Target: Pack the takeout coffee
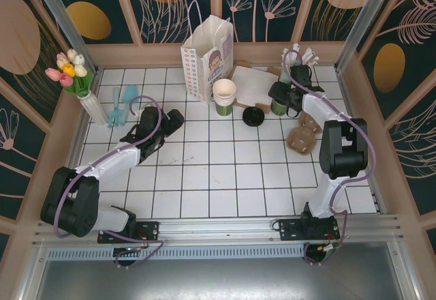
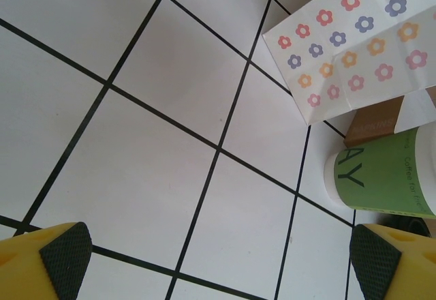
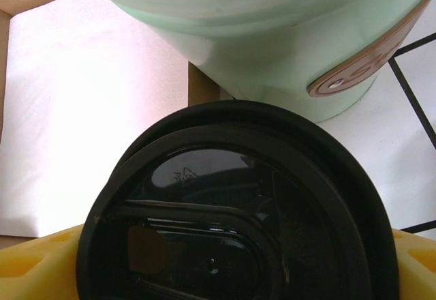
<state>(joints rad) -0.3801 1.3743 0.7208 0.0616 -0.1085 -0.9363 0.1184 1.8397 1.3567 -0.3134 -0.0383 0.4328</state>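
The takeout coffee [image 1: 278, 102], a small dark-green cup with a black round top [image 3: 231, 204], stands on the tiles at the back right, just in front of the mint-green straw cup [image 1: 298, 65]. My right gripper [image 1: 286, 97] is lowered around it. Its yellow fingers [image 3: 37, 262] flank the lid on both sides, and their contact with the cup is hidden. The white flowered paper bag [image 1: 206, 58] stands upright at the back centre. My left gripper [image 1: 174, 118] hovers low over the tiles left of centre, open with nothing between its fingertips [image 2: 65, 258].
A green cup holding stacked cream cups [image 1: 224, 95] stands beside the bag, with a loose black lid [image 1: 253, 116] in front. White sheets on brown card [image 1: 253, 85] lie behind, a cardboard cup carrier [image 1: 304, 133] sits to the right, and a tulip vase [image 1: 92, 106] stands far left.
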